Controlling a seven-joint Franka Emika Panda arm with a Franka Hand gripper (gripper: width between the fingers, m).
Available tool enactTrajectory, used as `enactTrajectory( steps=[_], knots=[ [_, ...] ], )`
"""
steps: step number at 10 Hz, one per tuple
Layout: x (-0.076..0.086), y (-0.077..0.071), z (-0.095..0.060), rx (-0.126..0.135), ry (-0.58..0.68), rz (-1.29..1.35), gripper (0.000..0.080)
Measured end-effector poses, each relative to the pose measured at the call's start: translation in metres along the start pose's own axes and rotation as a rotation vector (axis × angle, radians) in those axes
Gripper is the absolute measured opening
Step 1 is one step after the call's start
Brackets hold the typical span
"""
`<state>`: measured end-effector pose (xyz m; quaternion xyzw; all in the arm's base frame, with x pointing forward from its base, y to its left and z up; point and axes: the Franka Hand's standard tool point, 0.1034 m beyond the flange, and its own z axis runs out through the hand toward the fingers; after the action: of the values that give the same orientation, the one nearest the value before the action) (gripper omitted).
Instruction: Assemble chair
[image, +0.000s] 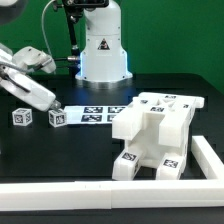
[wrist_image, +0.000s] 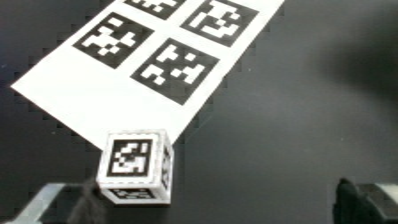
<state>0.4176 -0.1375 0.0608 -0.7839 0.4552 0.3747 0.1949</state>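
Chair (image: 155, 135): chunky white body, looks largely joined. In the exterior view it stands at 5 o'clock from the robot base, near the white rail (image: 205, 160). The marker board (image: 105, 112) is at its 10 o'clock. At the chair's 9 o'clock, well apart, are the near cube (image: 57, 118) and the far cube (image: 22, 117). The gripper (image: 50, 104) hovers over the near cube. Its fingers (wrist_image: 63, 205) are spread wide and hold nothing.

Step, as judged: reaching for the near cube, which sits off-centre, closer to one finger. Next move calls for centring over it, descending and closing.
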Motion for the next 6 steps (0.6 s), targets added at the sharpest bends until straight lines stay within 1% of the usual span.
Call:
enactTrajectory(
  steps=[1, 2, 3, 4, 5, 6],
  knots=[
    [0.000, 0.000, 0.000, 0.000, -0.001, 0.001, 0.0649],
    [0.000, 0.003, 0.002, 0.010, -0.013, 0.003, 0.0649],
    [0.002, 0.013, 0.007, 0.037, -0.052, 0.028, 0.0649],
    [0.001, 0.019, 0.010, 0.076, -0.107, 0.053, 0.0649],
    [0.003, 0.024, 0.011, 0.106, -0.139, 0.073, 0.0649],
    [0.005, 0.021, 0.010, 0.106, -0.122, 0.068, 0.0649]
  ],
)
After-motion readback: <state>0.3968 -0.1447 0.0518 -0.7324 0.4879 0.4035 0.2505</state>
